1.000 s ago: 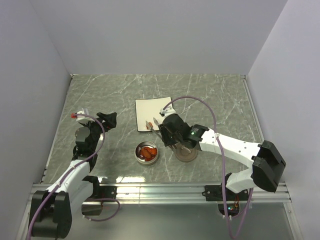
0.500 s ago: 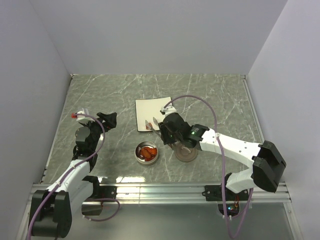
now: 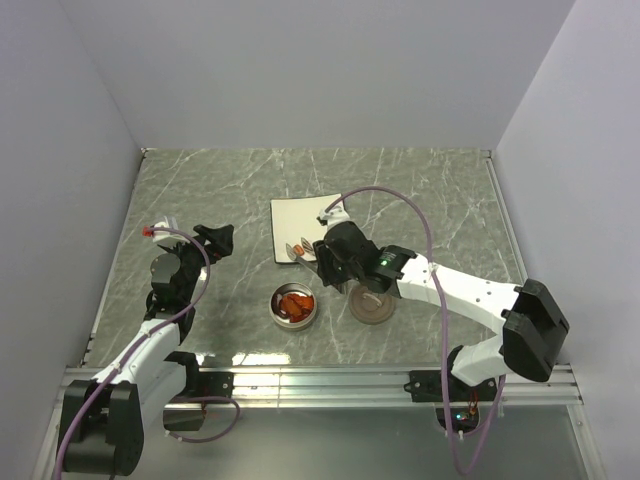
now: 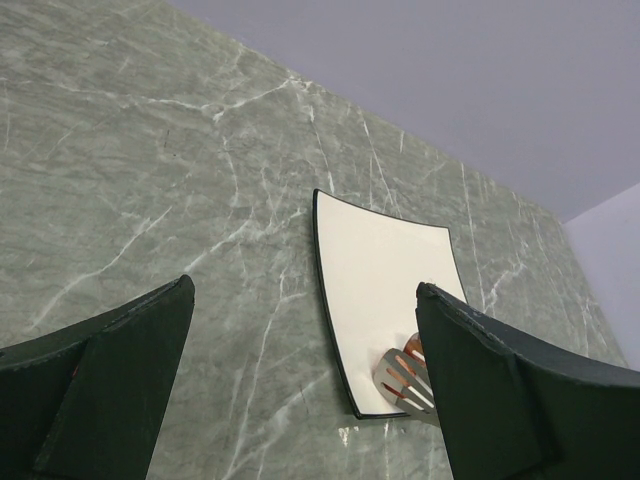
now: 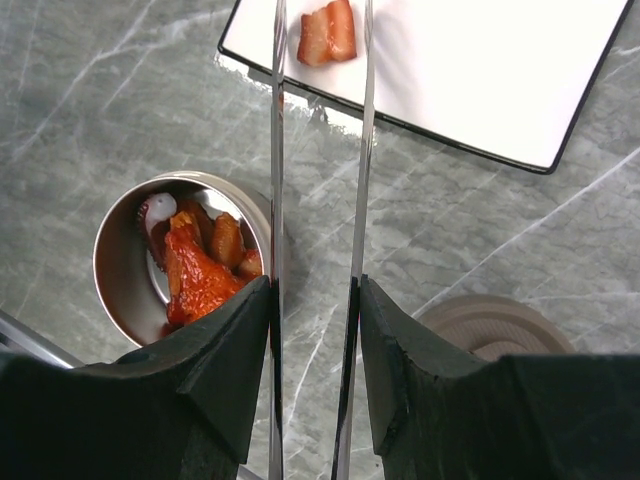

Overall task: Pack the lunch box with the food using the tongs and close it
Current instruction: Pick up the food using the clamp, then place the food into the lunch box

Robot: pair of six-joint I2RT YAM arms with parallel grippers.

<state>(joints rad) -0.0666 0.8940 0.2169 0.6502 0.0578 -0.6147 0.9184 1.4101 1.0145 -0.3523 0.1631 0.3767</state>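
Note:
The tongs (image 5: 365, 150) are clamped between the fingers of my right gripper (image 5: 312, 300), their two arms spread apart. Their tips (image 4: 405, 375) hang over the near corner of the white plate (image 4: 385, 270), on either side of one red-brown piece of food (image 5: 327, 32). The lunch box (image 3: 295, 318), a round silver tin, stands just in front of the plate with several orange and red pieces (image 5: 195, 270) inside. Its brown lid (image 3: 372, 306) lies flat to the right of it. My left gripper (image 4: 305, 385) stands open with nothing in it, well to the left (image 3: 215, 240).
The white plate (image 3: 308, 222) lies mid-table behind the tin. Grey walls close in the marble table on the left, back and right. A metal rail (image 3: 320, 380) runs along the near edge by the arm bases.
My right gripper has crept a little farther toward the plate, carrying the tongs' tips over the piece. The left arm has not moved.

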